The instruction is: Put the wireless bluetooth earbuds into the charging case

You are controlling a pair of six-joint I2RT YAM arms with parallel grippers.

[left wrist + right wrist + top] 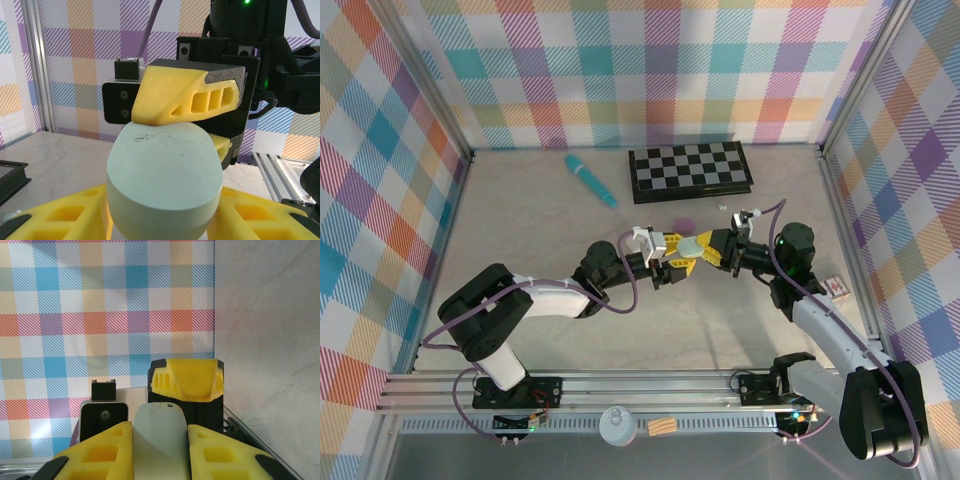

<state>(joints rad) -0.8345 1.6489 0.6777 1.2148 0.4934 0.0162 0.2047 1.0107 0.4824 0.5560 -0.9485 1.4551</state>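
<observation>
A pale mint pebble-shaped charging case (693,246) hangs above the table's middle, between both grippers. My right gripper (710,247) is shut on its thin sides; in the right wrist view the case (160,427) sits tight between the yellow fingers of that gripper (160,452). My left gripper (678,256) comes from the other side, and its fingers stand part open around the case (165,170). A pink-purple rounded object lies on the table just behind the case. A tiny whitish earbud (721,207) lies near the board's front edge.
A folded black-and-white chessboard (690,168) lies at the back. A long teal stick (590,180) rests to its left. A small box (837,288) sits by the right wall. Checked walls close in on three sides.
</observation>
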